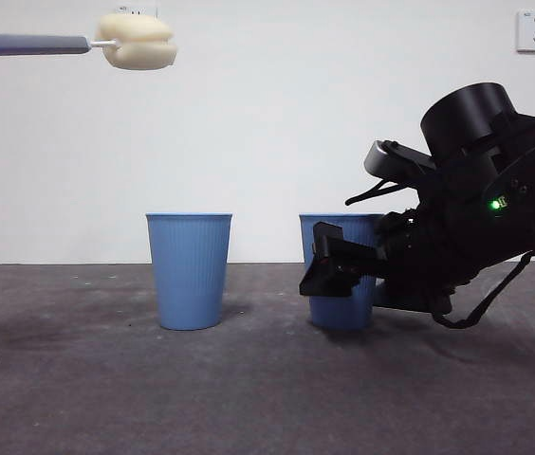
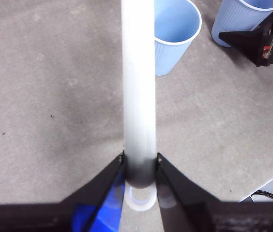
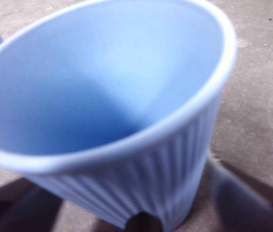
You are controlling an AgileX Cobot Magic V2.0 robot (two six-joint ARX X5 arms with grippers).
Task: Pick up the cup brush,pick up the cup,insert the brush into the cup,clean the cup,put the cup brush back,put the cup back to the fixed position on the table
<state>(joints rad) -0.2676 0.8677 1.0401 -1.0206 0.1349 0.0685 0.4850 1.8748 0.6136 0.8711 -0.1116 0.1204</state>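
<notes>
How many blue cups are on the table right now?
2. One cup stands alone mid-table; the other cup sits between the right gripper's jaws. The left gripper holds the cup brush above.

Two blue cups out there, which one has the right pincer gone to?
The cup on the right in the front view. The right pincer sits at its side and it fills the right wrist view. The other cup stands alone, untouched, while the left pincer holds the cup brush high.

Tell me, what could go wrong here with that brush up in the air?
The left gripper holds the cup brush only at the handle's end, so it could swing or slip. The right gripper straddles one cup on the table; a crooked squeeze might tip it.
</notes>
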